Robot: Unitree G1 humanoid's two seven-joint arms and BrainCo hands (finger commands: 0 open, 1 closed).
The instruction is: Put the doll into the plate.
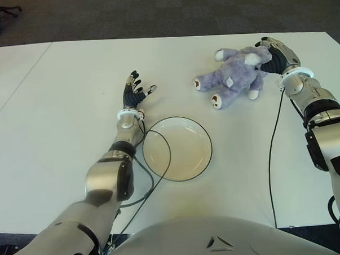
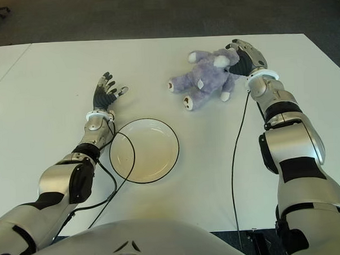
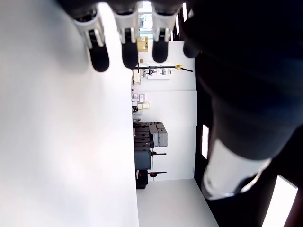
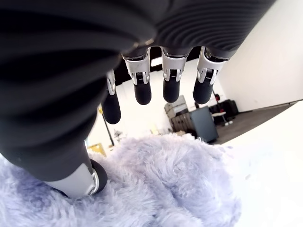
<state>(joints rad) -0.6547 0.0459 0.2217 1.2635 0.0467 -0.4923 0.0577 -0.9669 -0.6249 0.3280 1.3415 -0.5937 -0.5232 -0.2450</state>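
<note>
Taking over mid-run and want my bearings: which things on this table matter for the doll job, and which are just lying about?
For the job:
- doll, lying on the table beyond the plate
- plate, holding nothing
- right hand, open over the doll's head, thumb against the fur

Just about:
- left hand, open, left of the plate
- cables
- table

Desk (image 1: 56, 110): carries everything.
Plate (image 1: 177, 148): near the front, about the middle.
Doll (image 1: 234, 75): behind and right of the plate, apart from it.
Right robot hand (image 1: 273, 55): over the doll's right end.
Left robot hand (image 1: 134, 90): behind and left of the plate.
</note>
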